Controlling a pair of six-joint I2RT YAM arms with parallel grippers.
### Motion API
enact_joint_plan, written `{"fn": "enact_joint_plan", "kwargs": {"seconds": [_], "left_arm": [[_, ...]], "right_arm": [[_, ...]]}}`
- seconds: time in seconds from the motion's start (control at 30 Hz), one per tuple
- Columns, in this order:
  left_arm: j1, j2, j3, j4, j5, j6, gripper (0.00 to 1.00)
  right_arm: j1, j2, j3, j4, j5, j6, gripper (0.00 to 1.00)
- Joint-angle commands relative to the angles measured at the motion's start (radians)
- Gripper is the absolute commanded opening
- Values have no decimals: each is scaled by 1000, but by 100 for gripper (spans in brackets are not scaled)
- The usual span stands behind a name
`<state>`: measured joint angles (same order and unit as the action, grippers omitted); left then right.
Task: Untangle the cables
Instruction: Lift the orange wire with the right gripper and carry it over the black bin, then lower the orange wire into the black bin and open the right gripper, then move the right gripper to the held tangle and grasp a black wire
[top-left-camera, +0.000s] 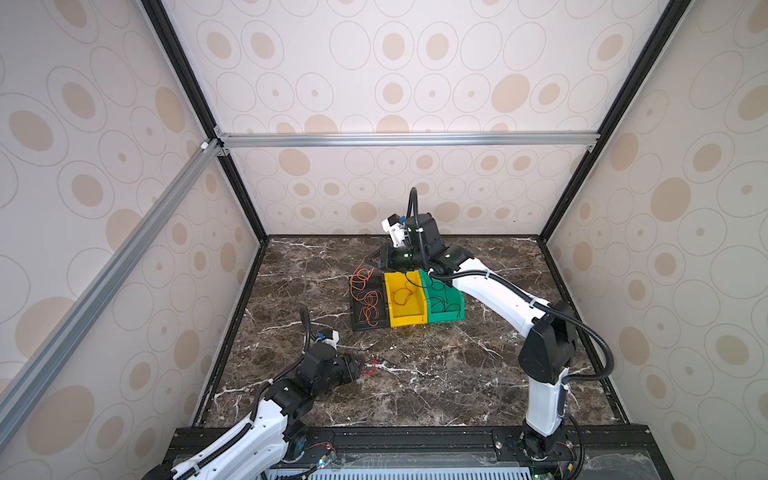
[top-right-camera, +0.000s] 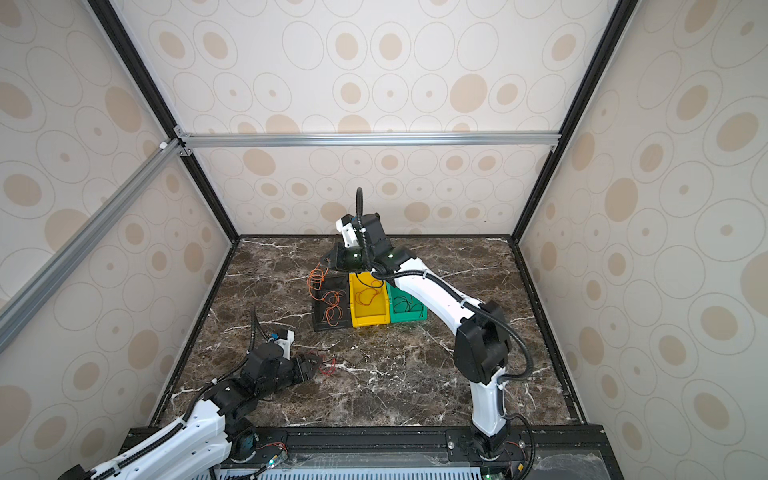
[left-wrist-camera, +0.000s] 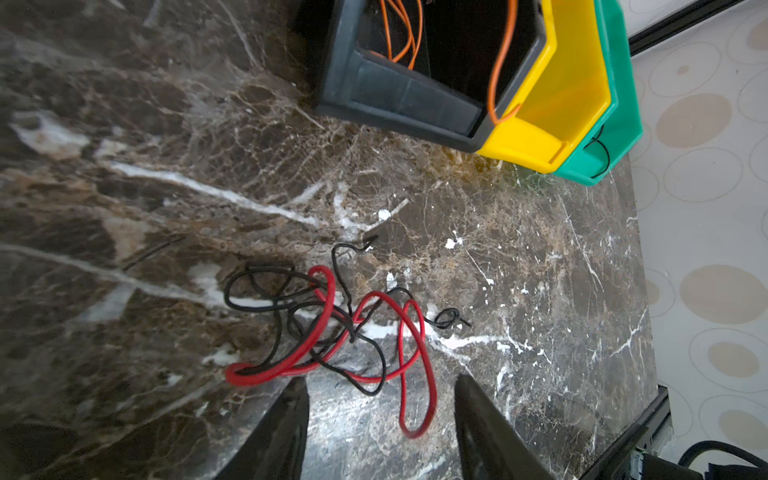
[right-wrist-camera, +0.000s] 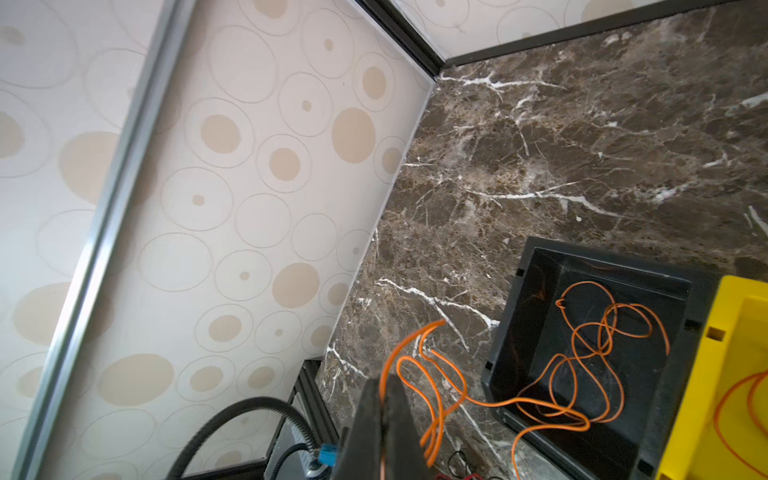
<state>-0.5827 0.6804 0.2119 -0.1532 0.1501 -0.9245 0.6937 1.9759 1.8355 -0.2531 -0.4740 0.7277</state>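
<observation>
Cables look thin, limp and very light. They probably hold springy loops, slip in a loose pinch and snag at crossings. Best hold is likely a free end or an outer loop, not the knotted middle.

Red cable (left-wrist-camera: 266, 377) and black cable (left-wrist-camera: 253, 308) lie knotted together on the table (top-left-camera: 457, 374), lower centre-left in both top views and well apart from the bins. The red one looks thicker and easier to pinch, and its long outer loop is the obvious place to grab. The black cable's ends stick out of the pile, so they are also usable.

Left gripper (left-wrist-camera: 380, 395) has its jaws apart with nothing clamped. It sits low, just beside the tangle, and the red outer loop lies in the gap between its fingers. Can't tell if it touches.

Right gripper (right-wrist-camera: 384, 386) has its jaws pressed together, pinching a bunch of orange cable (right-wrist-camera: 519, 402). It is at frame centre in both top views, by the upper left corner of the black bin (right-wrist-camera: 505, 328). The orange strand trails down into that bin, where more orange loops lie.

Yellow bin (top-left-camera: 405, 320) has an orange loop and the green bin (top-left-camera: 446, 316) has thin black wire.
</observation>
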Motion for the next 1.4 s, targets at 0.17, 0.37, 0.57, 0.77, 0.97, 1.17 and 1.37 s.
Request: {"fn": "enact_joint_plan", "kwargs": {"seconds": [0.17, 0.37, 0.57, 0.77, 0.97, 1.17, 1.37], "left_arm": [[-8, -8, 21, -40, -19, -11, 56], [-7, -4, 21, -30, -21, -13, 56], [-7, -2, 18, -25, -24, -13, 56], [-7, 29, 22, -4, -21, -7, 56], [-6, 50, 40, -2, -21, -3, 56], [-5, 48, 59, -26, -44, -3, 56], [-5, 33, 94, -67, -58, -6, 58]], "right_arm": [[6, 114, 52, 19, 62, -92, 0], [7, 152, 65, -7, 78, -130, 0], [10, 181, 29, -120, 158, -149, 0], [34, 234, 56, -190, 205, -177, 7], [43, 231, 91, -300, 340, -233, 30], [43, 170, 82, -309, 352, -267, 43], [42, 89, 28, -298, 298, -277, 44]]}}
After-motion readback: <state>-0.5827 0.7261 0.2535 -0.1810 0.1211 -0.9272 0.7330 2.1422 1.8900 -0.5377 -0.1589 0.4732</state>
